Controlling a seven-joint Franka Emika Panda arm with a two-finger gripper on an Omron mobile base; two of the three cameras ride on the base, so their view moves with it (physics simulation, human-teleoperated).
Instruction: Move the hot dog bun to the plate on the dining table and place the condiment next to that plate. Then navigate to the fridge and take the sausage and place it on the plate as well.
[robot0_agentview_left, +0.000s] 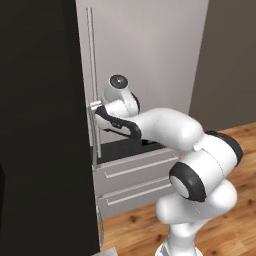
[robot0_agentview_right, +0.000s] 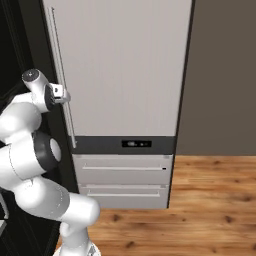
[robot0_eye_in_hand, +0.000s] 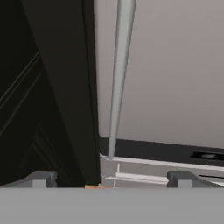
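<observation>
White arm segments fill the lower right of the left base view, reaching up and left to the gripper (robot0_agentview_left: 93, 106) at the frame's middle left, its jaws spread wide on either side of the long pale handle (robot0_agentview_left: 92, 80) and holding nothing. Beyond it, the fridge (robot0_agentview_right: 120, 70) takes up the centre of the right base view, its grey door upper centre, a dark band below, and two drawers (robot0_agentview_right: 122, 177) lower centre
</observation>
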